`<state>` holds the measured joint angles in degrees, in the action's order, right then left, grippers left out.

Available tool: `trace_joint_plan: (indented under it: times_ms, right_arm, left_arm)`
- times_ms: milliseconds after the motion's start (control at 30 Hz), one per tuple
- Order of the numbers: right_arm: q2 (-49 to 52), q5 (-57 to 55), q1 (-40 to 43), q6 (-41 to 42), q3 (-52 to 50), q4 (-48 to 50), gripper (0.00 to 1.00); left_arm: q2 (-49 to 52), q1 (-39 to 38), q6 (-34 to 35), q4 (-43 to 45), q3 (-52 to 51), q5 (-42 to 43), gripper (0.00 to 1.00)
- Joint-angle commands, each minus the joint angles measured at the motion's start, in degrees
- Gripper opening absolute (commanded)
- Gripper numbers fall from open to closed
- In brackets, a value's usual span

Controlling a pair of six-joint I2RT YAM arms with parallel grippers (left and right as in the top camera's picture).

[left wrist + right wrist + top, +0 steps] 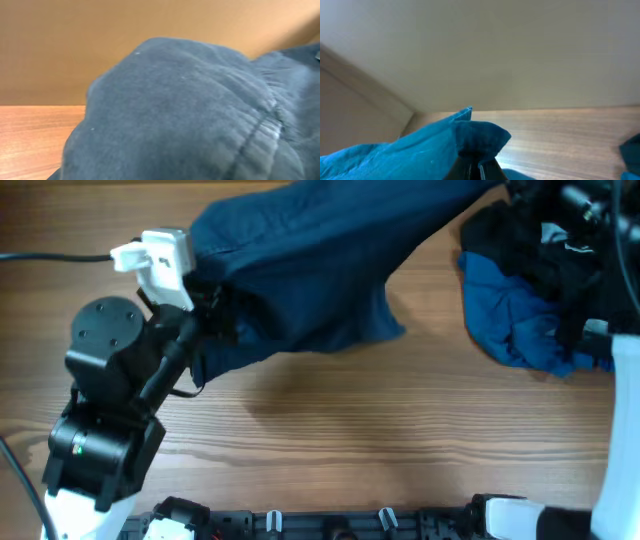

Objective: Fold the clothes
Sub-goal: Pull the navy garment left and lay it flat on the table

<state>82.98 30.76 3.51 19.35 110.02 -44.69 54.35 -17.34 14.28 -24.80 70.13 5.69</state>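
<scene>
The clothes in hand are dark navy shorts point(320, 260), lifted and stretched from the left toward the back right. My left gripper point(212, 308) is at their lower left edge. In the left wrist view the fabric point(190, 110), with a ribbed band point(260, 140), covers the lower and right part of the frame and hides the jaws. My right gripper point(480, 167) is shut, with a fold of blue fabric point(420, 150) pinched at its tips. In the overhead view the right gripper is out of the frame, past the back right.
A heap of more clothes lies at the right: a mid-blue piece point(520, 320) under a black one point(515, 240). The wooden table point(400, 430) shows bare in front of the shorts. The arm mounts point(330, 525) line the front edge.
</scene>
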Motion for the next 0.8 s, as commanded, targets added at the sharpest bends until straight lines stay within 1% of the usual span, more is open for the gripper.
trace_joint_plan:
  times_ms: [0, 133, 233, 333, 433, 500, 600, 700, 767]
  right_arm:
    - [-7.9, -10.8, 1.1, -2.6, 1.1, -1.8, 0.04]
    - [-14.8, -15.4, 1.1, -2.8, 1.1, -6.8, 0.04]
    - [-18.4, -16.2, 1.1, -3.4, 1.1, -10.2, 0.04]
    - [-17.5, -16.4, 1.1, -3.7, 1.1, -13.4, 0.04]
    - [-12.4, -16.4, 1.1, -2.7, 1.1, -20.4, 0.04]
    - [-9.5, -16.1, 1.0, -2.8, 1.1, -22.9, 0.04]
    - [-2.0, -15.8, 1.0, -2.9, 1.1, -26.6, 0.04]
    - [6.8, -15.7, 0.5, -3.1, 1.1, -27.8, 0.05]
    - [11.6, -14.8, -0.2, -4.1, 1.1, -26.8, 0.04]
  left_arm:
    - [-4.3, 0.5, 4.1, 0.8, 0.7, -4.7, 0.04]
    - [-7.2, 0.1, 9.3, 0.4, 0.7, -4.6, 0.04]
    - [-9.2, -0.7, 9.4, -1.7, 0.7, -3.6, 0.04]
    - [-9.1, -0.7, 9.1, -4.7, 0.7, -5.5, 0.04]
    - [-6.9, -0.7, 9.1, -8.6, 0.7, -6.9, 0.04]
    - [-5.4, -0.7, 9.1, -9.7, 0.7, -6.8, 0.04]
    - [-1.6, -0.7, 9.1, -11.1, 0.7, -6.8, 0.04]
    - [2.9, -0.7, 9.1, -12.5, 0.7, -6.8, 0.04]
    - [6.4, -0.7, 9.1, -13.1, 0.7, -6.8, 0.04]
